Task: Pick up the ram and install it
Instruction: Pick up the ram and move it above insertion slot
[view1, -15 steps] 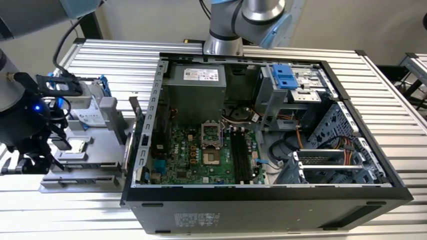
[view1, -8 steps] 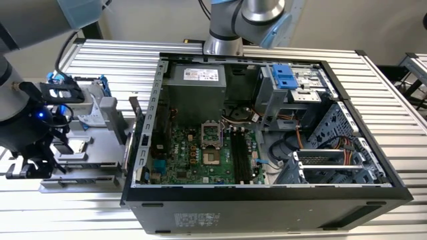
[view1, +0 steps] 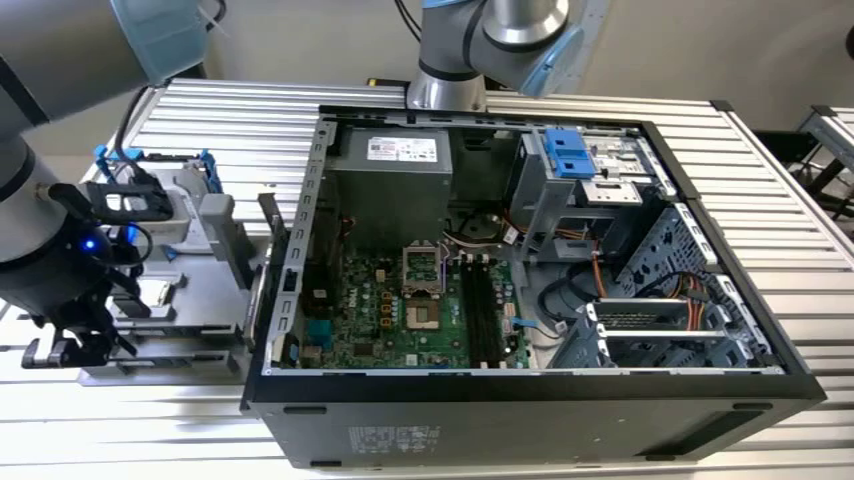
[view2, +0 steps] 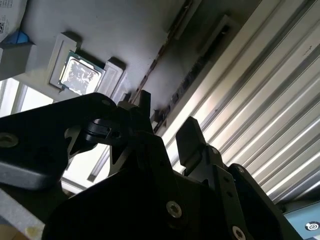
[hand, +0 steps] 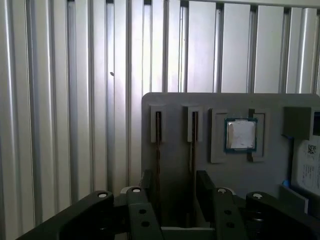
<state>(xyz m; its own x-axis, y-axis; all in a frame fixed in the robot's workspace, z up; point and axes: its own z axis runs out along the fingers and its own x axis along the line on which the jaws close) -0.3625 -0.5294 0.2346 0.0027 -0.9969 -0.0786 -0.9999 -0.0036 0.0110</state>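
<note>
We find the gripper (hand: 175, 176) hanging low over a grey holder plate (hand: 175, 107) that rests on the slatted metal table (hand: 60, 100). Its fingers (hand: 205, 189) stand apart and are clamped on nothing.

The ram (hand: 158, 145) stands on edge in a narrow slot of the plate. A second stick (hand: 193, 145) stands in the parallel slot just beside it. In the first wrist view both sticks fall within the gap between the fingers; we cannot tell whether either is touched.

The processor (hand: 241, 134) lies flat in its own recess near the slots, with a labelled hard drive (hand: 307, 165) beyond it.

In the exterior view, plate and gripper sit at 9 o'clock of the open computer case (view1: 534, 395), whose motherboard (view1: 387, 310) lies exposed.
</note>
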